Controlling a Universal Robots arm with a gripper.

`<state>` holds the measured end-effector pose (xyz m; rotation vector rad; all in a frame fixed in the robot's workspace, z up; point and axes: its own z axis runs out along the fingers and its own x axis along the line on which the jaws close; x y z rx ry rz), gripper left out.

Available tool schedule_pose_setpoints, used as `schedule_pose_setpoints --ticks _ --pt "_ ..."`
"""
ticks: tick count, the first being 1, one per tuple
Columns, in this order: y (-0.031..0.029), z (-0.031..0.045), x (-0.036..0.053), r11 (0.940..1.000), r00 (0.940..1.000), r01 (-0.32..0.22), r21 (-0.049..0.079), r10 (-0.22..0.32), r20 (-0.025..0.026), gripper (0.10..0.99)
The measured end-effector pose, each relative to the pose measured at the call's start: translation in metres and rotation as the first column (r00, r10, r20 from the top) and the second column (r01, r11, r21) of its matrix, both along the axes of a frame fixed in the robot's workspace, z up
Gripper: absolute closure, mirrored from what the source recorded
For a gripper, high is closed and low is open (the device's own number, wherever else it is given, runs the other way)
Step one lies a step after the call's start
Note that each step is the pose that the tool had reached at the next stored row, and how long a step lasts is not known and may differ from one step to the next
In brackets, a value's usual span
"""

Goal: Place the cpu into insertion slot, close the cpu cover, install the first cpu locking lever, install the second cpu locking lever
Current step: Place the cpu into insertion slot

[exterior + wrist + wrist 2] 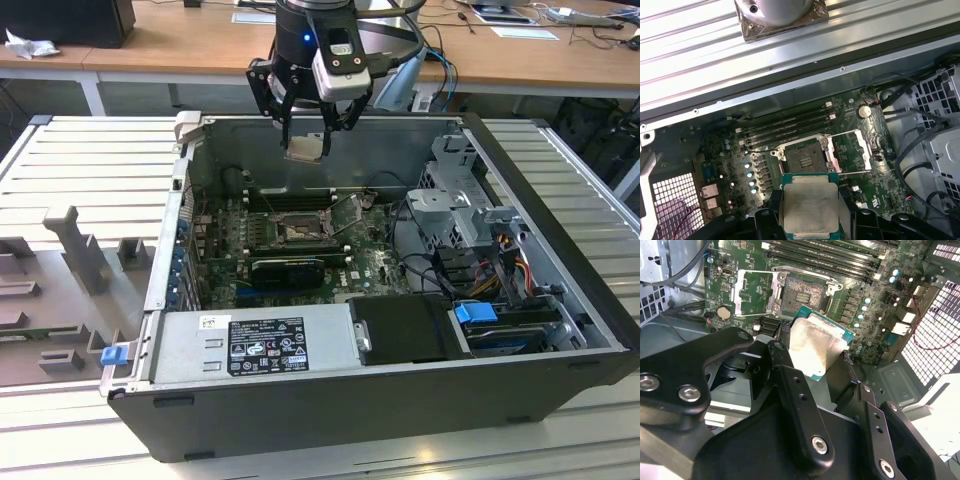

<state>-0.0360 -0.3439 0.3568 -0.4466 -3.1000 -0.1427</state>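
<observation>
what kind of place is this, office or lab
Probably a robotics lab or test bench: an open computer case sits on a ribbed metal table, wooden desks stand behind, and the gripper holds the cpu above it.

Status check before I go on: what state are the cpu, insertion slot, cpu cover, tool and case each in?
cpu: held in the tool, above the board, not seated.
insertion slot: empty, contacts exposed.
cpu cover: open, swung away from the slot.
tool: shut on the cpu.
computer case: open, board exposed.
</observation>
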Motion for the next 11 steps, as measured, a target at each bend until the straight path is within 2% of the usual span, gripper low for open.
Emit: schedule_pose_setpoints --ticks 11 --pt "0.0 0.0 -0.0001 0.9998 0.9998 0.021 0.0 -0.021 0.0 0.553"
